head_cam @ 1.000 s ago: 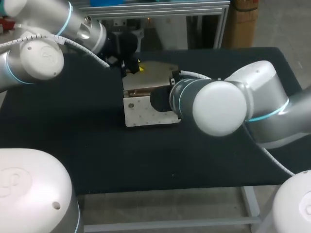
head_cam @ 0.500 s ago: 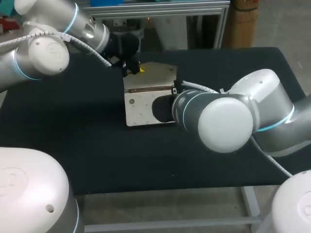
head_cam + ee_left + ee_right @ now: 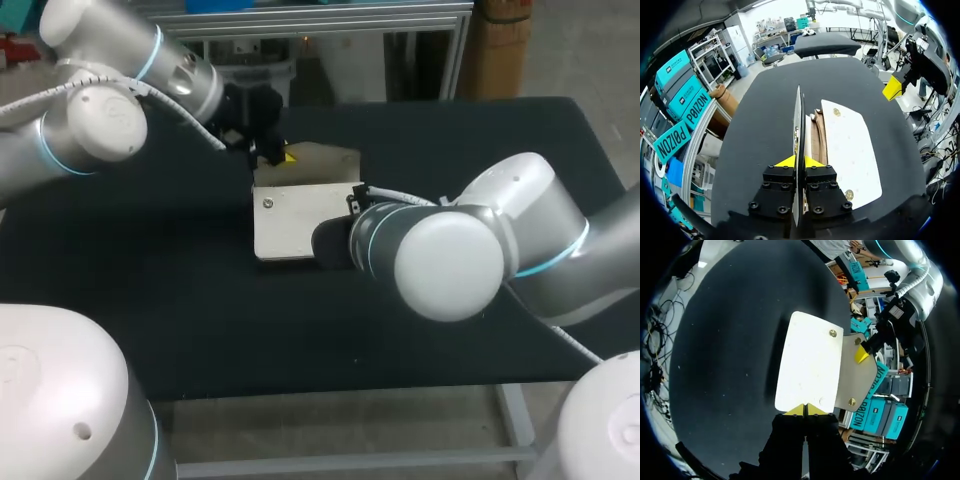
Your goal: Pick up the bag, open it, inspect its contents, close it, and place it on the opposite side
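The bag (image 3: pixel 295 222) is a flat cream pouch with brass snaps, held open above mid-table. Its white front panel (image 3: pixel 810 362) is flat, and the brown inside (image 3: pixel 817 140) shows beside it. The flap (image 3: pixel 325 163) stands on edge at the back. My left gripper (image 3: pixel 799 161) is shut on that flap, which runs edge-on between its fingers. It also shows as the left gripper (image 3: pixel 273 152) at the flap's left end. My right gripper (image 3: pixel 804 410) is shut with its tips at the panel's near edge and nothing visibly between them. In the head view its own arm hides it.
The black table (image 3: pixel 150 290) carries nothing. My right arm's big elbow (image 3: pixel 445 262) hangs over the bag's right end. The left arm (image 3: pixel 100 125) crosses the back left corner.
My right arm has moved left and toward the table's front, covering more of the bag's right end. The flap in the left gripper sits lower, and the white panel looks flatter.
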Controlling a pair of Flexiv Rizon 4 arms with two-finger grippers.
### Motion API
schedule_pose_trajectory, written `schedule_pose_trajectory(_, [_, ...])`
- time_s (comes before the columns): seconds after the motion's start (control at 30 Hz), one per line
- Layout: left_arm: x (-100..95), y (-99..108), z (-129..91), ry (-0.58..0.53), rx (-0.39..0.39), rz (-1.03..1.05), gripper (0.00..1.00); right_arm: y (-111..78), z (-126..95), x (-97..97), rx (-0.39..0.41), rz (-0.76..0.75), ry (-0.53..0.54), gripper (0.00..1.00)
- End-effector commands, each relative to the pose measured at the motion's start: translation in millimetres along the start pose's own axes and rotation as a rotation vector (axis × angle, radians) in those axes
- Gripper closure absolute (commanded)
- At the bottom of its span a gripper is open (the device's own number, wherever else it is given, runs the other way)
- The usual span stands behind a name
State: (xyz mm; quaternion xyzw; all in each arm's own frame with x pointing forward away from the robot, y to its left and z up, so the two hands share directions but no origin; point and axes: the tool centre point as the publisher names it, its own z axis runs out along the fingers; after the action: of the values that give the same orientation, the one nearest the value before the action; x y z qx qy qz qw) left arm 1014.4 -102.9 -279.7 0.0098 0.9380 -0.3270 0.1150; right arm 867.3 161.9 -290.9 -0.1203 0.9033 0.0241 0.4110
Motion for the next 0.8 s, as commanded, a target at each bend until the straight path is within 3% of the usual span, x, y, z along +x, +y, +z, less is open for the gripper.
schedule_pose_trajectory(0.03, [-5.8,2.6,13.0,0.019,0.002,-0.006,1.0,-0.8,9.5,7.1,-0.021,0.01,0.007,1.0])
schedule_pose_trajectory(0.1, [-4.9,3.9,17.1,0.028,0.003,-0.013,1.0,0.0,11.8,11.4,-0.025,0.015,0.014,0.98])
schedule_pose_trajectory(0.17, [-5.4,5.5,20.1,0.032,0.007,-0.018,1.0,0.5,12.9,15.4,-0.028,0.025,0.022,0.82])
schedule_pose_trajectory(0.23, [-6.8,7.3,23.0,0.03,0.005,-0.033,1.0,0.9,13.0,19.4,-0.018,0.043,0.032,0.74])
schedule_pose_trajectory(0.43, [-10.5,15.1,30.0,0.031,0.004,-0.077,1.0,-0.4,15.2,32.2,0.005,0.085,0.037,0.63])
schedule_pose_trajectory(0.8, [-11.7,21.6,43.1,0.083,-0.022,-0.095,1.0,-0.6,37.3,39.6,0.02,0.076,0.022,0.64])
